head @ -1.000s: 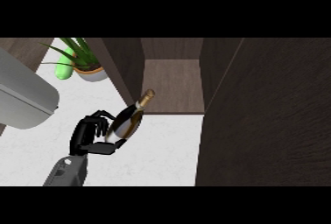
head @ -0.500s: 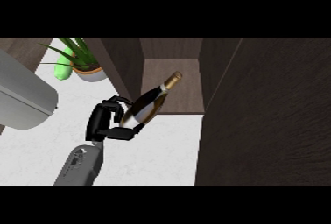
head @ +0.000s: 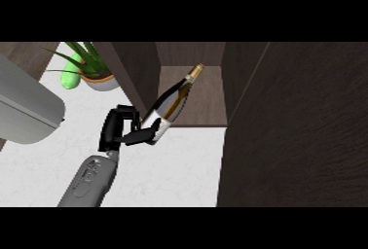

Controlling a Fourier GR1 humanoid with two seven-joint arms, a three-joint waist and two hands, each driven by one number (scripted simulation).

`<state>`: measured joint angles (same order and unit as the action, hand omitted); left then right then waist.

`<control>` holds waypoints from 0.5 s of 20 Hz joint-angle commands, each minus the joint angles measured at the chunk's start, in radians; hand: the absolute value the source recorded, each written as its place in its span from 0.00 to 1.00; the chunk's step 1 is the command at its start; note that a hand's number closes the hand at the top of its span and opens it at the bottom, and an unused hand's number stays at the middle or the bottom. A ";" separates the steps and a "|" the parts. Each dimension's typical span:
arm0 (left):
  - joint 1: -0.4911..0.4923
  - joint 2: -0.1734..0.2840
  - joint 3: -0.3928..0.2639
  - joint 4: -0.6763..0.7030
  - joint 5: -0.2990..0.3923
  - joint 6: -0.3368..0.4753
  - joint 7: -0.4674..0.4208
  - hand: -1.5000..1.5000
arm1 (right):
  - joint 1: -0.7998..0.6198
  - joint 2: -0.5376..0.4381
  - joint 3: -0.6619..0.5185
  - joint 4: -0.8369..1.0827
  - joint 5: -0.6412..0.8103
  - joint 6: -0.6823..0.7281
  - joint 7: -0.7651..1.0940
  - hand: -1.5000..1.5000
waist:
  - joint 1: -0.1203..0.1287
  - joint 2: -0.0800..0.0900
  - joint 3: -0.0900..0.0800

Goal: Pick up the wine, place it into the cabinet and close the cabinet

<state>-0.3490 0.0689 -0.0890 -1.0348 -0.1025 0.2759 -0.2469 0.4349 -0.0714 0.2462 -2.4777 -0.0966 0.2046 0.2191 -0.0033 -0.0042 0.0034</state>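
My left hand [head: 123, 130] is curling round the base of the wine bottle [head: 173, 99], so my fingers are hiding the bottle's bottom end. The open cabinet door [head: 295, 126] is blocking everything on my right side, and my right hand is showing nowhere. The cabinet [head: 188, 97] is running off the top edge, as are the leaves of the potted plant [head: 90, 68]. A grey appliance [head: 25, 114] is being cut by the left edge.

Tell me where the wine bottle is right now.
In the head view the wine bottle sits centre-left, tilted, held at its base by a hand, its gold neck pointing into the open cabinet, right of the potted plant.
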 commanded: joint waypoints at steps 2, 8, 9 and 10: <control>-0.129 -0.065 -0.137 0.008 0.017 0.050 0.075 1.00 | 0.032 -0.014 -0.043 -0.033 -0.098 0.032 -0.018 0.00 | -0.032 0.004 -0.002; -0.176 -0.064 -0.175 0.022 0.072 0.127 0.118 1.00 | 0.012 0.016 0.000 -0.034 -0.072 0.017 -0.004 0.00 | -0.045 0.007 -0.003; -0.213 -0.064 -0.162 0.039 0.068 0.132 0.153 1.00 | 0.018 0.007 -0.002 -0.041 -0.079 0.025 0.005 0.00 | -0.055 0.008 -0.003; -0.207 -0.064 -0.138 0.091 0.058 0.118 0.132 1.00 | 0.032 0.009 0.000 -0.053 -0.085 0.029 -0.005 0.00 | -0.057 0.010 -0.003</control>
<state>-0.3751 0.1052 -0.1654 -1.0275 -0.0345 0.4039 -0.1672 0.4413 -0.0626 0.2480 -2.4662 -0.1041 0.2296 0.1957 -0.0206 -0.0058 0.0065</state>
